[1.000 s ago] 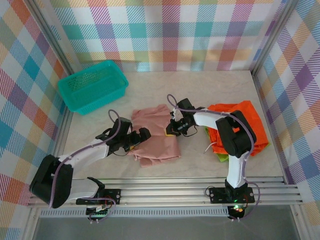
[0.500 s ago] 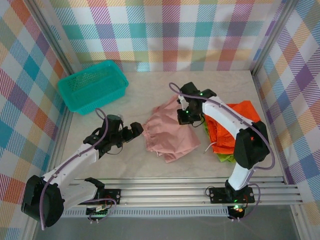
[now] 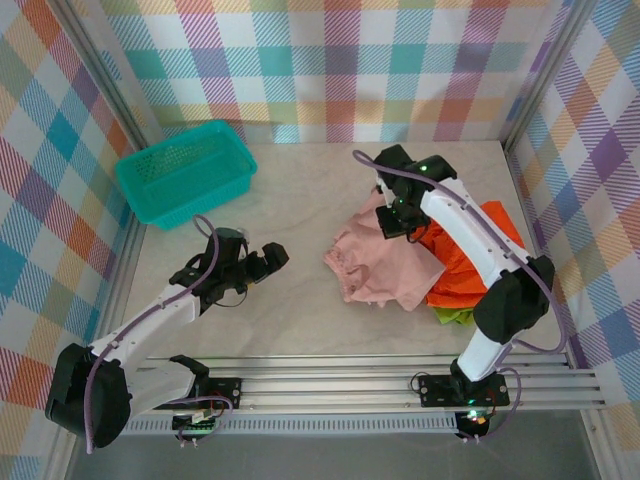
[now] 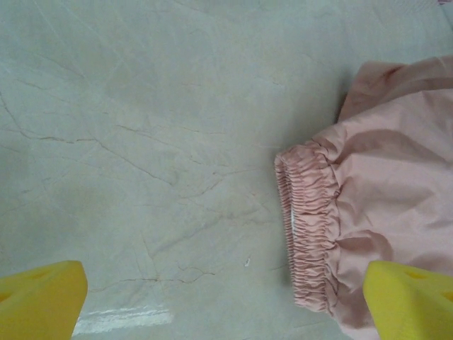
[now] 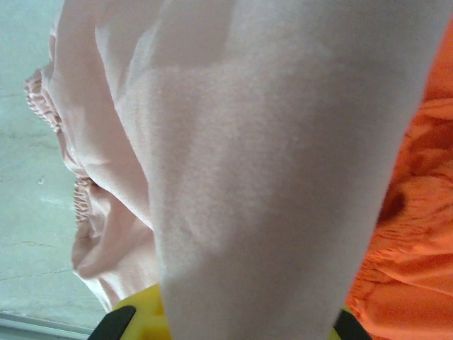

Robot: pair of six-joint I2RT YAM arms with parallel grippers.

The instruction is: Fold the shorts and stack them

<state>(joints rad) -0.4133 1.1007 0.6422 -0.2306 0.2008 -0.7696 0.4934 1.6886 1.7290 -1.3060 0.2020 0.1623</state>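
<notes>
Marbled tabletop [image 3: 290, 320], plaid walls. My right gripper [image 3: 397, 222] is clamped on the pink shorts [image 3: 385, 270]. They hang bunched from it, right edge against the orange shorts [image 3: 485, 250]. The lime green shorts [image 3: 455, 316] poke out under the orange. My left gripper [image 3: 268, 260] is spread wide, empty, pointing at the pink waistband [image 4: 308, 227]. Teal basket [image 3: 185, 170] at far left.
</notes>
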